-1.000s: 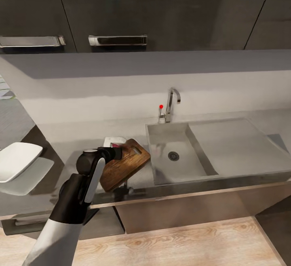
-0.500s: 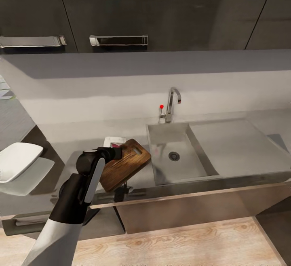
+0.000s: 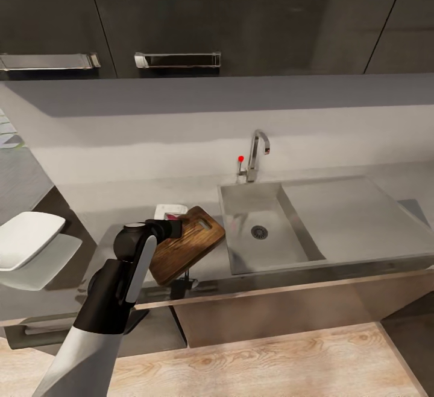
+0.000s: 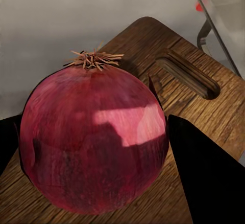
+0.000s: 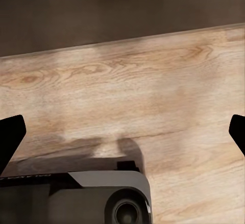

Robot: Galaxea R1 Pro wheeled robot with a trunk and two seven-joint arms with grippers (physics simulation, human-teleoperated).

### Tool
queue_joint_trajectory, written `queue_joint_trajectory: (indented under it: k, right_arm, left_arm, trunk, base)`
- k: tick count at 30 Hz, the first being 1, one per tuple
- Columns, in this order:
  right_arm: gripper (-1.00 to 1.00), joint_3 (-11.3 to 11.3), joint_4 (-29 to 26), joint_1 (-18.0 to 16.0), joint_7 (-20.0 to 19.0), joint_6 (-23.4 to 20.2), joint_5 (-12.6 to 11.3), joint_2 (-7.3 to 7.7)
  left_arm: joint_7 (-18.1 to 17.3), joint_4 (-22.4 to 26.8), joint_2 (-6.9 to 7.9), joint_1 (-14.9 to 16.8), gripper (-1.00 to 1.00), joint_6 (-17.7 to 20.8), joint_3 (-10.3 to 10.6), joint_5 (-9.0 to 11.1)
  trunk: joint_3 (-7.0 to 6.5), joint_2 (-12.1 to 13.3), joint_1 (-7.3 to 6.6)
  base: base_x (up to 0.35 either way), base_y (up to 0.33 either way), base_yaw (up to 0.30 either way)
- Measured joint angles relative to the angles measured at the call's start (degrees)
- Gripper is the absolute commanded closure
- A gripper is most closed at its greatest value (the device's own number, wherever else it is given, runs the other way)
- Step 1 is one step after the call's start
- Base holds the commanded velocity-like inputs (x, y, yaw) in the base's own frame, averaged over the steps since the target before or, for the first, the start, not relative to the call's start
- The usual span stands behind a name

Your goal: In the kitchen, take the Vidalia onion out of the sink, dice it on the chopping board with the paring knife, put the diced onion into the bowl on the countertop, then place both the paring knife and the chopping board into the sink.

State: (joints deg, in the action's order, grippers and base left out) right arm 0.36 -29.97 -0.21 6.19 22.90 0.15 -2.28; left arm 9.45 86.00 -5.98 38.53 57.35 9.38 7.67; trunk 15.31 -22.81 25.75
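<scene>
One Vidalia onion (image 4: 94,139) between the left jaws, over the chopping board (image 4: 204,106).

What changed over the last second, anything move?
Almost nothing. The view drifted slightly, so the small shifts of the bowl and cabinet handles are camera motion. The left gripper stays closed around the Vidalia onion over the chopping board, beside the sink. The board has not moved. The right gripper hangs open over wooden floor.
</scene>
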Motion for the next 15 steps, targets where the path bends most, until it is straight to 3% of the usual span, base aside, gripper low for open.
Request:
queue_joint_trajectory:
  k: [7, 15]
  right_arm:
    - [-1.00, 0.03, 0.00, 0.00, -0.01, 0.06, 0.06, 0.00]
    - [-1.00, -0.01, 0.00, 0.00, 0.01, 0.09, 0.03, 0.00]
  left_arm:
    - [0.00, 0.00, 0.00, 0.00, 1.00, 0.00, 0.00, 0.00]
    - [0.00, -0.09, 0.00, -0.02, 1.00, 0.00, 0.01, 0.02]
  trunk:
    - [0.00, 0.00, 0.00]
    - [0.00, 0.00, 0.00]
  base:
    - [-0.003, -0.009, 0.000]
    - [-0.111, -0.128, 0.000]
